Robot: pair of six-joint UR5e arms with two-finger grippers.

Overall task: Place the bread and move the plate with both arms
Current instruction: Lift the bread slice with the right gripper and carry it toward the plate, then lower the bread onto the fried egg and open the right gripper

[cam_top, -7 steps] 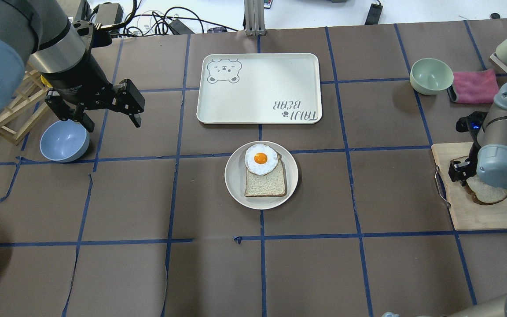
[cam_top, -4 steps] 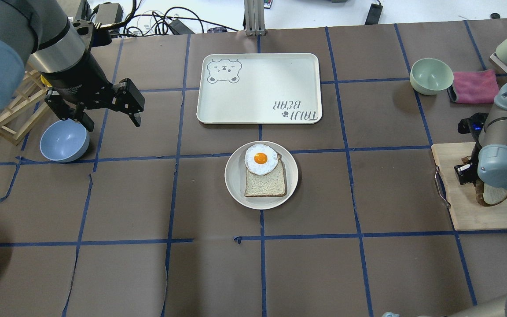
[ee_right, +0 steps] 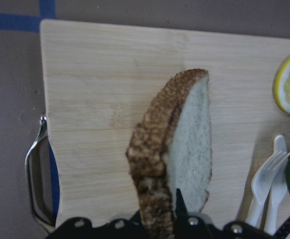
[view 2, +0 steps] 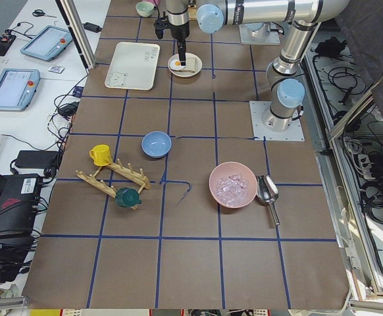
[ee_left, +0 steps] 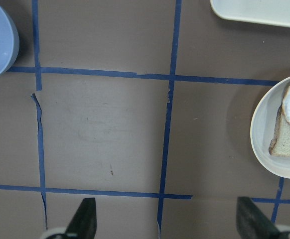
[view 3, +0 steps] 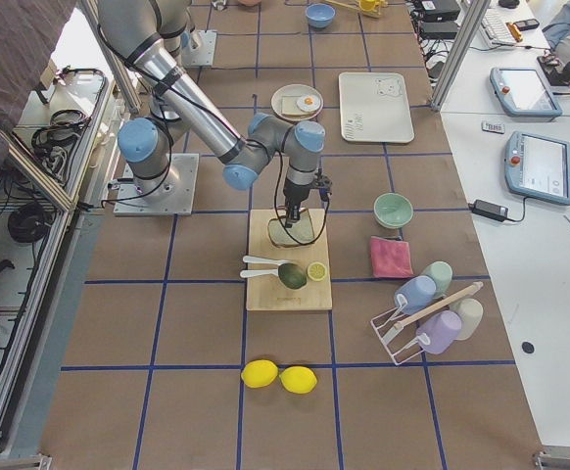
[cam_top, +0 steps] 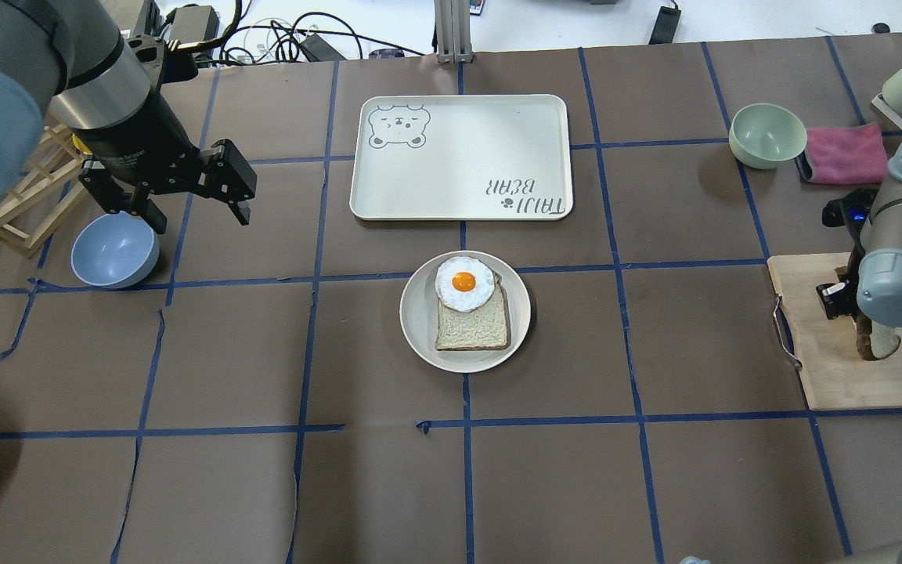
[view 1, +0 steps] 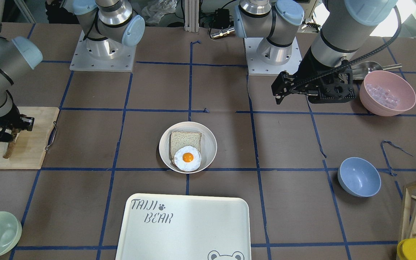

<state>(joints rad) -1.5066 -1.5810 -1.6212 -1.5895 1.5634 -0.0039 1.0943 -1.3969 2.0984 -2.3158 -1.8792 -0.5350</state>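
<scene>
Right gripper (ee_right: 171, 214) clamped on bread (ee_right: 187, 144), slice held edge-on over wooden cutting board (cam_top: 827, 376). Left gripper (cam_top: 198, 211) spread wide, empty, near blue bowl (cam_top: 114, 251). Plate (cam_top: 420, 329) mid-table, carrying pale slice (cam_top: 473, 325) with fried egg (cam_top: 463, 283).

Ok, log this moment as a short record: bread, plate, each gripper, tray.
bread: dark-crusted slice, held on edge over the cutting board
right gripper: shut on the bread
left gripper: open, holding nothing, hovering near the blue bowl
plate: carries a lighter slice topped by a fried egg
tray: beyond the plate, apart from it
stage: bread not yet on the plate
</scene>
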